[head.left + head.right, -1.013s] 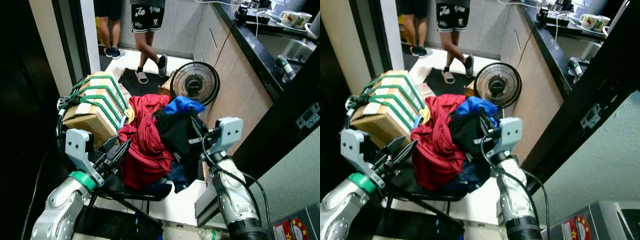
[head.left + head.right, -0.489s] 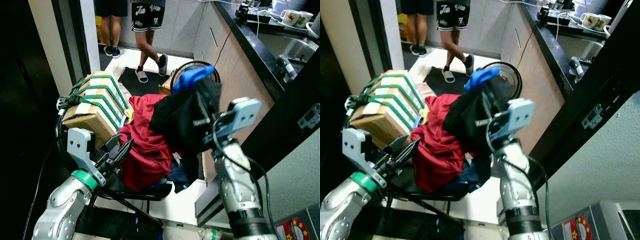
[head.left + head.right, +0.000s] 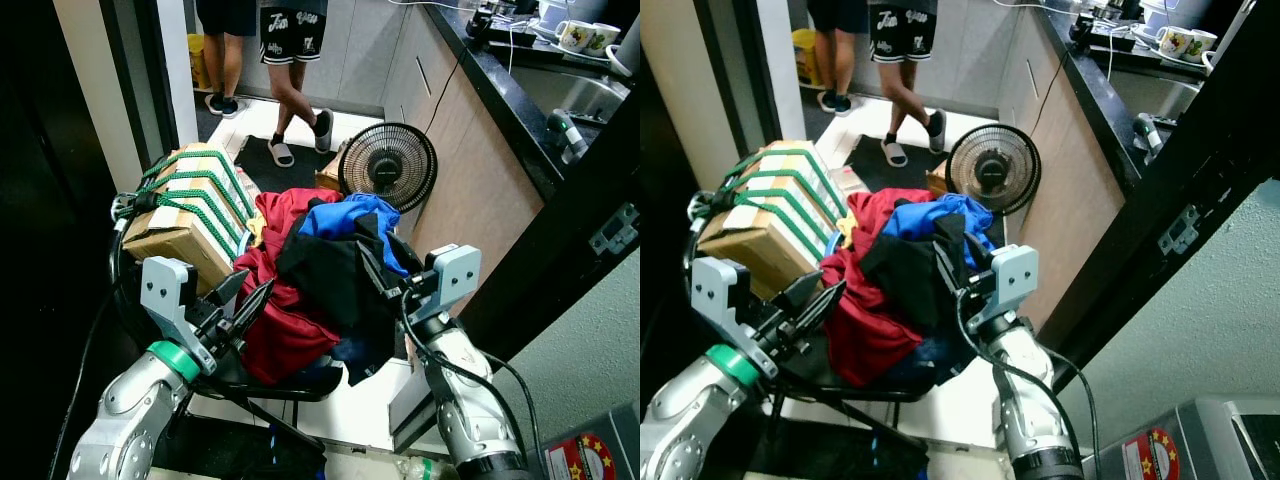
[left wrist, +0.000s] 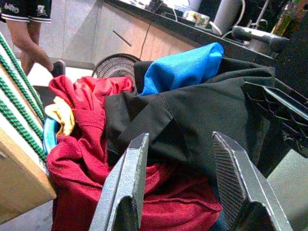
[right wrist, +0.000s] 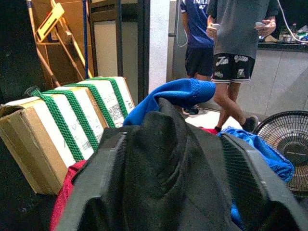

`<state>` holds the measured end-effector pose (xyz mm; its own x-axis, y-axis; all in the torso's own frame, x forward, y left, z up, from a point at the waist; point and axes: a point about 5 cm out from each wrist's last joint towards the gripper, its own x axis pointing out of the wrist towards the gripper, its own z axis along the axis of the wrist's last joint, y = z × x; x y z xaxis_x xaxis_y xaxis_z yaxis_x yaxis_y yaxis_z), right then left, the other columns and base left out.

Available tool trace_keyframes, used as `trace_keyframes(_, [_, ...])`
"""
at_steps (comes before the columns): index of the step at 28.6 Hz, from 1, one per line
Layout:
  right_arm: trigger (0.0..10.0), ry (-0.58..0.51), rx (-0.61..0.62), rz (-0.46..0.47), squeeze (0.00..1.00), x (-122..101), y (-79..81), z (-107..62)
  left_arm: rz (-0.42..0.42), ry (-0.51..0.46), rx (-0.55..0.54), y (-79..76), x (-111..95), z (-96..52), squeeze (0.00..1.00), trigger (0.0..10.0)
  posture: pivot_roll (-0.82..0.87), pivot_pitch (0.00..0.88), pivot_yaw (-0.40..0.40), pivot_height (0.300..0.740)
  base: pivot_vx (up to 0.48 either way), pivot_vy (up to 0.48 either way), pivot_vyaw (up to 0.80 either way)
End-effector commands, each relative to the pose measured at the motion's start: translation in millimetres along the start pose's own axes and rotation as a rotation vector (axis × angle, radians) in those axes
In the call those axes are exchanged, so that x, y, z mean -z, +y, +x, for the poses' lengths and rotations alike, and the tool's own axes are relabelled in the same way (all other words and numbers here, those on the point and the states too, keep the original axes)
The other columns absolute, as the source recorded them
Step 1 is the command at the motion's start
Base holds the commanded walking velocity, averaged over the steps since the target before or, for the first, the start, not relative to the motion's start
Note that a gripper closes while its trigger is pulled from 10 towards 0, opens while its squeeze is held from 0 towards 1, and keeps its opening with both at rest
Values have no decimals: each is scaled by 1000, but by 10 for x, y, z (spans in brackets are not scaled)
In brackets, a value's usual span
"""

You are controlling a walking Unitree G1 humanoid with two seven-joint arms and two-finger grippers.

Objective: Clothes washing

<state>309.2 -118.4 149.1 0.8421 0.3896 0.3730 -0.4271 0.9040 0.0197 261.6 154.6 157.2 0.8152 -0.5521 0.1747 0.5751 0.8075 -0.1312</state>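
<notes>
A heap of clothes lies on a dark chair: a red garment (image 3: 290,320), a black garment (image 3: 335,275) and a blue garment (image 3: 345,215) on top. My right gripper (image 3: 378,272) is open at the black garment; its fingers (image 5: 113,166) stand apart around a bunched fold with blue cloth behind it. My left gripper (image 3: 245,300) stands open at the near left edge of the heap, its fingers (image 4: 122,192) just in front of the red and black cloth, holding nothing.
A cardboard box (image 3: 185,215) bound with green straps sits left of the heap. A black floor fan (image 3: 388,165) stands behind it, by the wooden cabinet (image 3: 470,160). Two people (image 3: 295,40) stand at the back. A dark door frame (image 3: 570,210) rises at right.
My right gripper, which had lifted the black and blue clothes high, has come back down; the clothes now drape lower on the heap. The left gripper has barely moved.
</notes>
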Motion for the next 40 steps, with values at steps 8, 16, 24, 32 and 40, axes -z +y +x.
trace_keyframes(8, [10000,87,-36,-3,0,85,-47,175,0,11,18,-35,33,14,0,10000,101,0,-81,740,0,0,0])
trace_keyframes(16, [10000,100,-96,6,0,116,29,165,4,14,14,-36,33,-3,0,10000,107,0,-81,740,0,0,0])
trace_keyframes(24, [10000,222,-178,-53,0,295,89,73,16,39,25,-41,56,-15,0,10000,102,0,-72,740,0,0,0])
trace_keyframes(32, [5882,214,-182,-50,0,293,82,76,20,40,30,-40,51,-11,0,10000,101,0,-70,740,0,0,0])
trace_keyframes(40, [0,184,-161,-39,0,250,55,100,22,34,24,-25,35,-11,0,10000,104,0,-70,740,0,0,0])
